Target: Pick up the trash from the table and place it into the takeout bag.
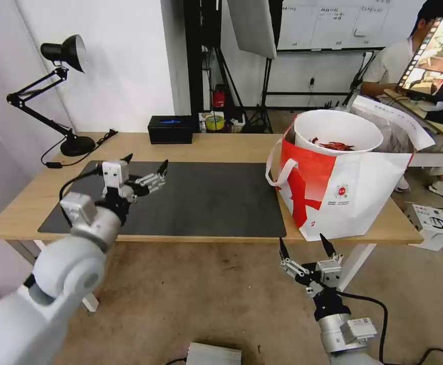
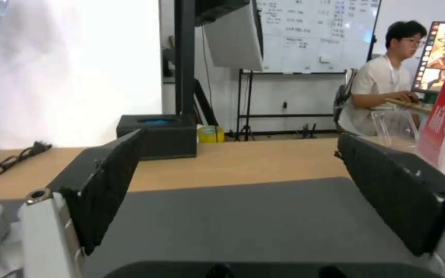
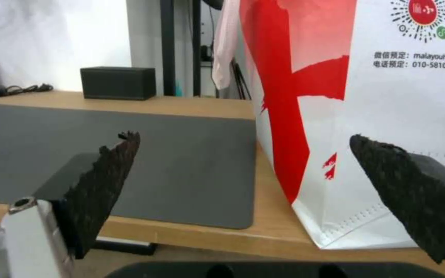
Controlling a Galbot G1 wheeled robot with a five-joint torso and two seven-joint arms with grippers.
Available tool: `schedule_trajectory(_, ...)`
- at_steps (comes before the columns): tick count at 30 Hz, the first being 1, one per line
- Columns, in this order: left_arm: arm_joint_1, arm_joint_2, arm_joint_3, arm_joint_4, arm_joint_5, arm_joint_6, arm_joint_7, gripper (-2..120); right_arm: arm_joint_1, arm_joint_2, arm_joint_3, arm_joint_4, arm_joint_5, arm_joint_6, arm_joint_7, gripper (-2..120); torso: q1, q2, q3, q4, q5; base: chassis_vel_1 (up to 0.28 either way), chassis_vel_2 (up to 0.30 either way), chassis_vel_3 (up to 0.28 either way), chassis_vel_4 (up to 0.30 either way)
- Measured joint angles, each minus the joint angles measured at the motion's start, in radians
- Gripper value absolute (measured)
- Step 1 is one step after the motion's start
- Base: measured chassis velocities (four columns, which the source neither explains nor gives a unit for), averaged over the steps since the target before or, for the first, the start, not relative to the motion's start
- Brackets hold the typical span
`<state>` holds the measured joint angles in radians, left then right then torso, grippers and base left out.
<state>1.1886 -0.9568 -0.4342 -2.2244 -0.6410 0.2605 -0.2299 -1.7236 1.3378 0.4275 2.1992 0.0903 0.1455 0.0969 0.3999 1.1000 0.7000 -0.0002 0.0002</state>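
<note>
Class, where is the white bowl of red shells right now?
In the head view the bowl sits in the open top of the takeout bag, at the table's right end.

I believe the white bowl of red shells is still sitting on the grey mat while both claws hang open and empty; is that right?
Not quite: the bowl sits in the top of the takeout bag, not on the mat, as the head view shows. The left claw and right claw are indeed open and empty.
</note>
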Motion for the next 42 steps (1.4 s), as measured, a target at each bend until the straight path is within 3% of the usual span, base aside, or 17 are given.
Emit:
schedule_trajectory(7, 0.198, -0.155, -0.031, -0.012, 0.203, -0.074, 0.077, 100, 0.0, 0.0, 0.0, 0.0, 0.0, 0.0, 0.0, 100, 0.0, 0.0, 0.0, 0.0002, -0.0001, 0.0, 0.0, 0.0, 0.0)
schedule_trajectory(15, 0.332, -0.255, -0.048, -0.04, 0.345, -0.137, 0.139, 100, 0.0, 0.0, 0.0, 0.0, 0.0, 0.0, 0.0, 100, 0.0, 0.0, 0.0, 0.0003, 0.0, 0.0, 0.0, 0.0, 0.0)
schedule_trajectory(23, 0.36, -0.316, -0.035, 0.03, 0.462, -0.214, 0.179, 100, 0.0, 0.0, 0.0, 0.0, 0.0, 0.0, 0.0, 100, 0.0, 0.0, 0.0, 0.0002, 0.0, 0.0, 0.0, 0.0, 0.0)
schedule_trajectory(42, 0.395, -0.39, -0.066, 0.119, 0.562, -0.328, 0.213, 100, 0.0, 0.0, 0.0, 0.0, 0.0, 0.0, 0.0, 100, 0.0, 0.0, 0.0, 0.0002, -0.0002, 0.0, 0.0, 0.0, 0.0)
